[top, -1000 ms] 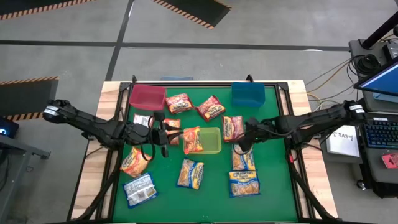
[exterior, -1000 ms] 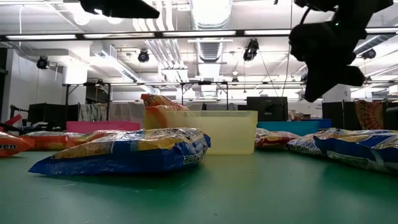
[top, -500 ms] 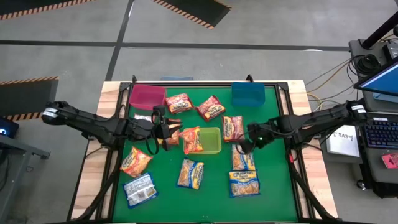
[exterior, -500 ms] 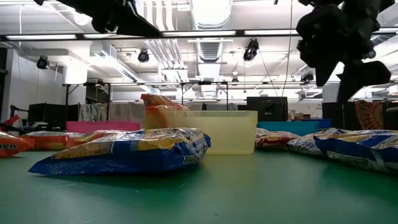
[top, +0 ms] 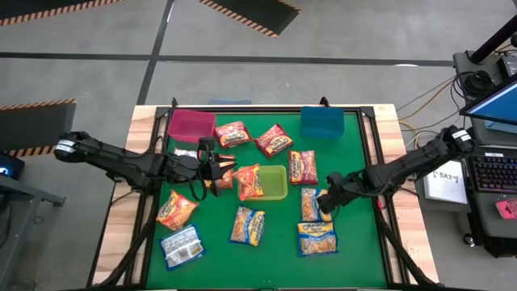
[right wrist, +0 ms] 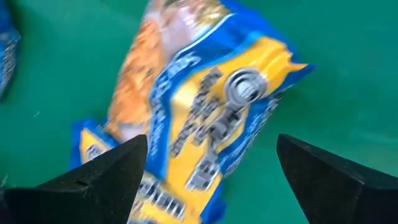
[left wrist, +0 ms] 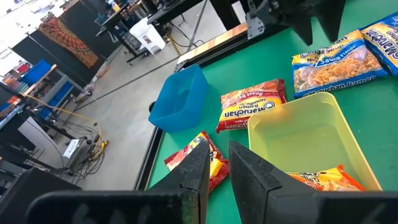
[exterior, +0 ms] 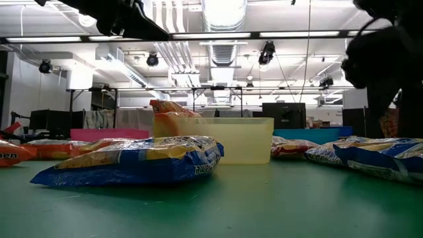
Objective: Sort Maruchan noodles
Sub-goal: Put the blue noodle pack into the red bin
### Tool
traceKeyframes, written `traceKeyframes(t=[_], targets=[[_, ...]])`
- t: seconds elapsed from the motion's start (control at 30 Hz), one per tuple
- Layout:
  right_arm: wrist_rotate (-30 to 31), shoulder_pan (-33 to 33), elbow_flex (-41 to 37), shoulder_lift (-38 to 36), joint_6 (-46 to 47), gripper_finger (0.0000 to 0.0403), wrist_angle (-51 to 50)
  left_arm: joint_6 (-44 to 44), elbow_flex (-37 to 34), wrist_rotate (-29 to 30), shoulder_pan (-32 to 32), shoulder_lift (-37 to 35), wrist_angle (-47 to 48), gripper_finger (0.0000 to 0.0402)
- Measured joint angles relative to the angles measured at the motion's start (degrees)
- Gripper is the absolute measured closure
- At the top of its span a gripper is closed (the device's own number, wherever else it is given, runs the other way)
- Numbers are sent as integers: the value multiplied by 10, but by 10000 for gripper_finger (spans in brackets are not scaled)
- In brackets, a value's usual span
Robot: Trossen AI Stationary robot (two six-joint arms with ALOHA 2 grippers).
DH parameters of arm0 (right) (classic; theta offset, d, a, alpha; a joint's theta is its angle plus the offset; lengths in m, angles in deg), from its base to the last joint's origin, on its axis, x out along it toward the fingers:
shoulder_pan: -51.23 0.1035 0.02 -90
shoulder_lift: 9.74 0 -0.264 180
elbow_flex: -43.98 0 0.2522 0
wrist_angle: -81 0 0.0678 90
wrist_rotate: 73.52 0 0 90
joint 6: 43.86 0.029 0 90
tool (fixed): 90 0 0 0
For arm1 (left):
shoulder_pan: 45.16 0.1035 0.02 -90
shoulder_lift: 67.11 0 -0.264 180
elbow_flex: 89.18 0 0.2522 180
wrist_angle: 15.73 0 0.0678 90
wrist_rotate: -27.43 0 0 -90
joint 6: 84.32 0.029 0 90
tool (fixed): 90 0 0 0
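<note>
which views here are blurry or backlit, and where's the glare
Right wrist view: the blue-and-yellow packet is motion-smeared between the right end effector's open fingers. Low view: bright ceiling lights backlight the arms into silhouettes. High view: evenly lit. Left wrist view: sharp, mild sheen on the yellow bin.

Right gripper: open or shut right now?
Open. In its wrist view the right gripper has its fingers spread wide over a blue-and-yellow noodle packet, gripping nothing.
</note>
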Motion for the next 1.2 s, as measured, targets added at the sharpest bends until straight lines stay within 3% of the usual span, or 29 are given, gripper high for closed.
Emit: traceKeyframes(t=[0.4,0.7,1.0,1.2], targets=[[93,1,-98,0,-79,61,187,-9,0,0,0,0,0,359],[130,1,-156,0,-56,95,278,-9,0,0,0,0,0,359],[158,1,-182,0,-53,195,319,-9,0,0,0,0,-1,359],[159,1,-184,1,-56,303,317,-11,0,-1,0,0,-13,359]])
